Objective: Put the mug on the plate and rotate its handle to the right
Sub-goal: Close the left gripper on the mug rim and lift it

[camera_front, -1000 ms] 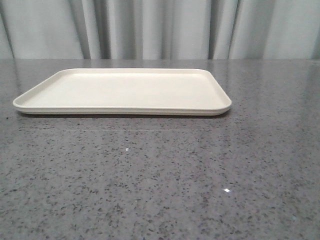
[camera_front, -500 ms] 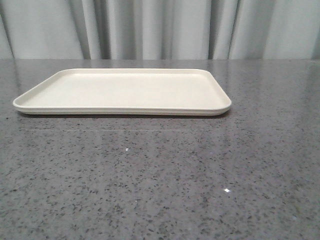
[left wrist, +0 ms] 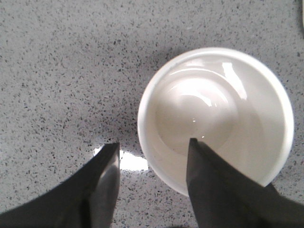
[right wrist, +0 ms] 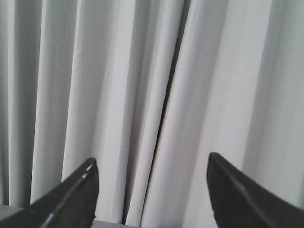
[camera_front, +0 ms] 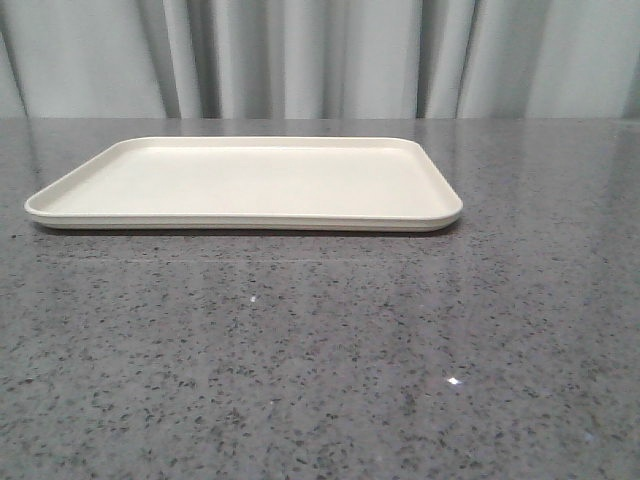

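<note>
While seen from straight above in the left wrist view, mug [left wrist: 216,116] standing upright on speckled grey table [left wrist: 61,71], white inside, handle hidden. Left claw [left wrist: 152,152] spread apart astride the near rim, one finger [left wrist: 209,185] over the mouth, the other outside; touching or just above, hard to say. Right claw [right wrist: 152,175] spread wide, aimed at pale curtain [right wrist: 142,85]. Plate [camera_front: 250,180] bare toward the table's far side.

Curtained [camera_front: 320,55] lab, speckled stone table [camera_front: 320,360]
</note>
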{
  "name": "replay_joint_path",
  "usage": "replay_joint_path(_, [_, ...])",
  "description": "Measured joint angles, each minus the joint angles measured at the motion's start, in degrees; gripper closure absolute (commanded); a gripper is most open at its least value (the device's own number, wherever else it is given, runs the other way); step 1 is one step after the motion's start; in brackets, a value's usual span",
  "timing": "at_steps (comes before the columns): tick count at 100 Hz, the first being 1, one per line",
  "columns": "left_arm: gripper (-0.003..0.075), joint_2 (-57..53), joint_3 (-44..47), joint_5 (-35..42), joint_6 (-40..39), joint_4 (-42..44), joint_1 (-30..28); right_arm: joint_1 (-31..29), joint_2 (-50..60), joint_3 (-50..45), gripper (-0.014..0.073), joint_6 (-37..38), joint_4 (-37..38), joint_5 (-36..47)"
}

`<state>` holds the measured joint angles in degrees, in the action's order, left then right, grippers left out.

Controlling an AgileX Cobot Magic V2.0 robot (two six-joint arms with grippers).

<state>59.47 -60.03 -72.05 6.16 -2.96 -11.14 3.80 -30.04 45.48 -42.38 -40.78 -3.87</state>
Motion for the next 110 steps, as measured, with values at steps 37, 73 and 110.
replay_joint_path(37, [0.0408, 2.14, 0.43, 0.95, 0.0, -0.24, 0.0, 0.0, 0.0, 0.0, 0.0104, 0.0, 0.04, -0.23])
replay_joint_path(73, [0.0408, 6.82, 0.43, 2.7, 0.0, -0.34, 0.0, 0.0, 0.0, 0.0, 0.0104, 0.0, 0.13, -1.14])
replay_joint_path(110, [0.0408, 10.01, 0.63, 3.27, 0.09, -0.36, 0.0, 0.0, 0.0, 0.0, 0.0104, 0.0, 0.13, -1.36])
